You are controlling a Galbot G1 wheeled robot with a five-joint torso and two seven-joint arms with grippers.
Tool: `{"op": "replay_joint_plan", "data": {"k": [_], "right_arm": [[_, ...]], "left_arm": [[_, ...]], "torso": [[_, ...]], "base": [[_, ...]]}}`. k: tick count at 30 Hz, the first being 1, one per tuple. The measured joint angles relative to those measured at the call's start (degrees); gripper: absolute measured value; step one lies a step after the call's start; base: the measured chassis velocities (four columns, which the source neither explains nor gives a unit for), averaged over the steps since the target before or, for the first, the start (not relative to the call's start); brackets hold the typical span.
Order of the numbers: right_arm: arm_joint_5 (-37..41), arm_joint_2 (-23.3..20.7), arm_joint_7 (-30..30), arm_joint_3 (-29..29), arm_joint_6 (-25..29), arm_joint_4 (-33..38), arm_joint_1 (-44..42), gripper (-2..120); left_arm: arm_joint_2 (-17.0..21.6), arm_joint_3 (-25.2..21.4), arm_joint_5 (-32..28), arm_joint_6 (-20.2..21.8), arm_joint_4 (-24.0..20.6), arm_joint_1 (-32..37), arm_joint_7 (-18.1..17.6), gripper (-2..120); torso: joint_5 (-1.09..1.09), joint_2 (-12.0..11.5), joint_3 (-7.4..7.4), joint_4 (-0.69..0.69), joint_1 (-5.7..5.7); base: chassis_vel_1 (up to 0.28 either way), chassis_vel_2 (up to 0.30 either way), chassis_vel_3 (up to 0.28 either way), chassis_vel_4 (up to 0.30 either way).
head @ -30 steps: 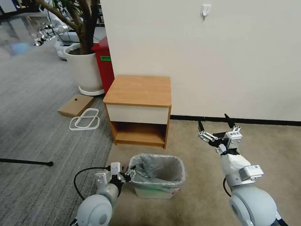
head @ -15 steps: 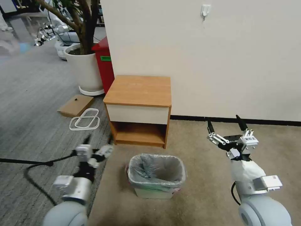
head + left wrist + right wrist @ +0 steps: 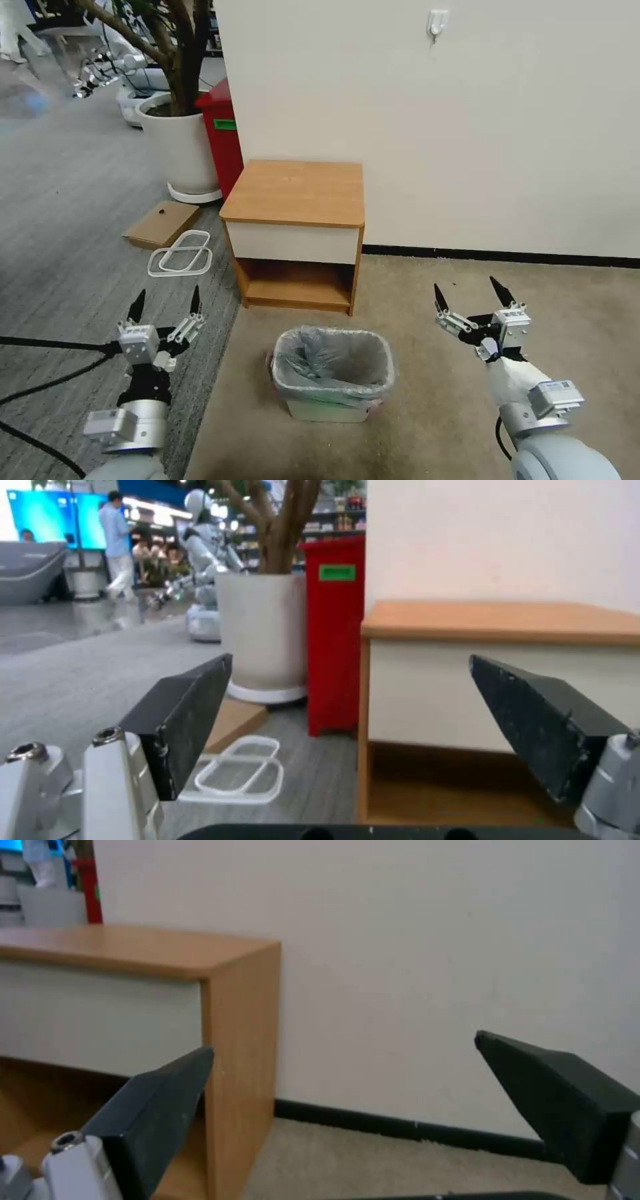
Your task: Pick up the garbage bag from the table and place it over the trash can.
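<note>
The grey crinkly garbage bag [image 3: 333, 360] lines the cream-white trash can [image 3: 327, 408] on the carpet, its rim folded over the can's edge. Behind the can stands the wooden table [image 3: 297, 192], its top bare, also seen as the table [image 3: 507, 620] in the left wrist view and the table [image 3: 133, 947] in the right wrist view. My left gripper [image 3: 165, 301] is open, well left of the can, fingers pointing forward. My right gripper [image 3: 471, 293] is open too, right of the can. Both hold nothing.
A red bin [image 3: 223, 137] and a white plant pot [image 3: 179, 150] stand left of the table by the wall. A cardboard sheet [image 3: 161, 223] and white frames [image 3: 181, 253] lie on the grey carpet. A black cable [image 3: 57, 344] crosses the floor at left.
My left gripper left the can's rim, swung out to the left and now stands open. My right gripper moved a little right, then down. The bag stays on the can.
</note>
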Motion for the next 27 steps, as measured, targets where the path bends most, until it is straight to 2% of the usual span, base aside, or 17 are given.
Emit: {"op": "replay_joint_plan", "data": {"k": [4, 6, 10, 27], "right_arm": [[-1.2, 0.5, 0.0, 0.0, 1.0, -2.3, 0.2, 100], [-1.8, 1.1, 0.6, 0.0, 2.0, -4.8, 0.6, 100], [-2.0, 1.6, 1.2, -0.9, 2.8, -6.4, 0.8, 100], [-2.0, 1.7, 1.4, -1.1, 3.0, -6.6, 1.0, 100]], "left_arm": [[-0.6, 0.8, 0.6, -1.0, 2.3, -0.4, 0.1, 91], [-0.9, 1.3, 1.2, -2.3, 5.4, -1.1, 0.1, 91], [-1.3, 1.8, 1.3, -3.3, 7.4, -1.2, 0.2, 91], [-1.3, 1.9, 1.0, -3.4, 7.6, -1.3, 0.2, 91]], "torso": [[0.00, 0.0, 0.00, 0.00, 0.00], [0.00, 0.0, 0.00, 0.00, 0.00], [0.00, 0.0, 0.00, 0.00, 0.00], [0.00, 0.0, 0.00, 0.00, 0.00]], "base": [[0.000, 0.000, 0.000, 0.000], [0.000, 0.000, 0.000, 0.000], [0.000, 0.000, 0.000, 0.000], [0.000, 0.000, 0.000, 0.000]]}}
